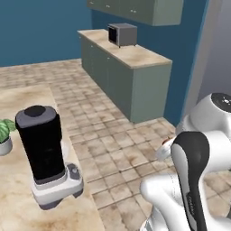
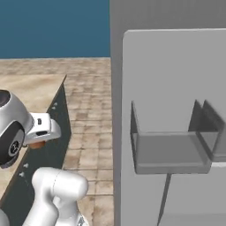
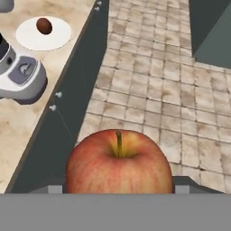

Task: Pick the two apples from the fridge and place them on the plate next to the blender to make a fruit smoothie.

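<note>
One red-yellow apple (image 3: 118,162) fills the bottom of the hand view, and my gripper (image 3: 118,188) is shut on it, a dark fingertip at either side. The gripper hangs over the tiled floor beside the counter's dark side. The second apple (image 3: 43,25), small and reddish-brown, lies on the white plate (image 3: 27,40) on the counter, right by the blender's grey base (image 3: 20,74). The blender (image 1: 43,153) stands tall and black near the counter's edge. In the right base view the held apple (image 2: 37,144) peeks out below my hand. The fridge door (image 2: 172,110) stands open on the right.
Grey door bins (image 2: 170,152) jut from the fridge door. A potted plant (image 1: 4,135) sits left of the blender. Across the tiled floor (image 1: 117,149) runs a grey-green cabinet row (image 1: 126,76) with a silver box appliance (image 1: 122,34) on top.
</note>
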